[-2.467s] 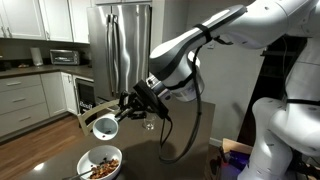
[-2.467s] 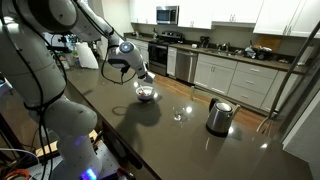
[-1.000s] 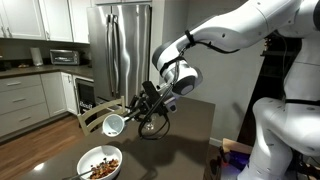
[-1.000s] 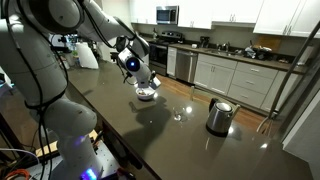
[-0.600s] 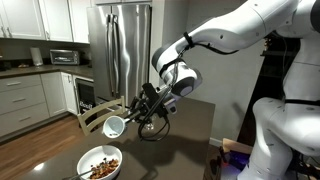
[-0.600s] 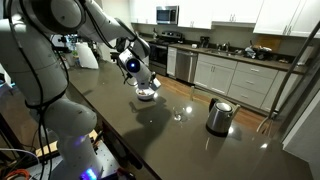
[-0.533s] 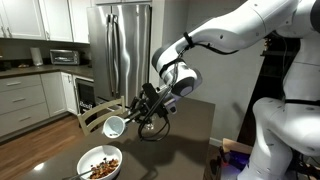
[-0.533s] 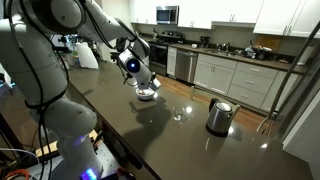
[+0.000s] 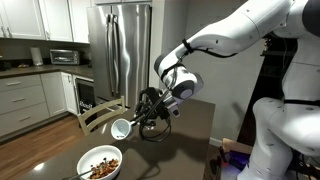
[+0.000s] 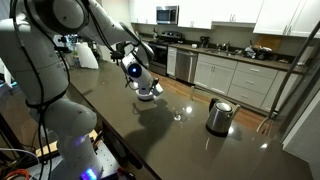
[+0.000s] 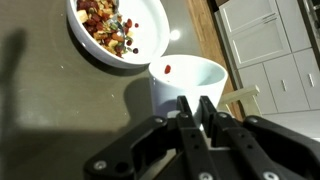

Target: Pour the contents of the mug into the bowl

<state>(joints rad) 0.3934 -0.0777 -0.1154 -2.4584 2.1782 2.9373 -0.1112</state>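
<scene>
The mug (image 11: 190, 78) is plain white with a red speck inside, the bowl (image 11: 150, 32) white around brown, red and dark bits, the gripper (image 11: 195, 104) black, the counter (image 11: 40, 110) glossy dark grey, the arm (image 9: 250, 30) white.

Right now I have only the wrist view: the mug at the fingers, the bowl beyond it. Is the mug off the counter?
Observer: Yes. In an exterior view the mug hangs in the air, higher than the bowl, which sits on the counter.
Operator: How is it tipped?
Observer: Well over, with its mouth turned sideways rather than up.
Operator: Anything else on that counter?
Observer: A steel kettle and a clear glass, both standing apart from the bowl.
</scene>
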